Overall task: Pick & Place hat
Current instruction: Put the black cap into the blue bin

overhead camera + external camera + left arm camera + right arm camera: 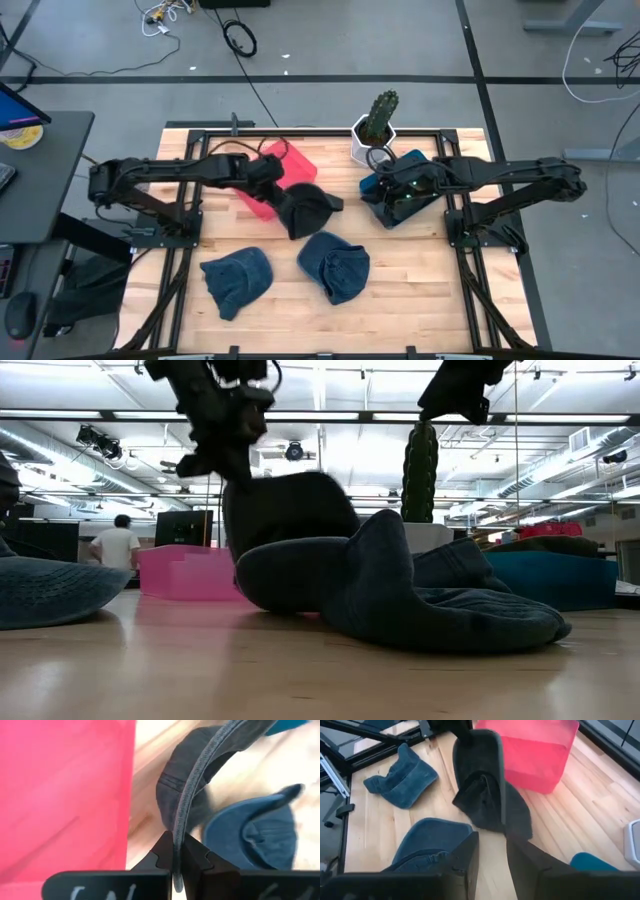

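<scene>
Left arm extends from the left side toward table centre; left gripper (pixel 285 193) has its fingers (pixel 162 851) pinched together on the brim of the dark hat (pixel 308 211). Right arm reaches in from the right, held high; right gripper (pixel 385 192) sits right of centre, fingers (pixel 465 856) parted, holding nothing

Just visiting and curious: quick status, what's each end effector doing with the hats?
Left end effector shut on dark hat brim beside pink bin. Right end effector empty over teal bin. Two denim hats lie nearby.
</scene>
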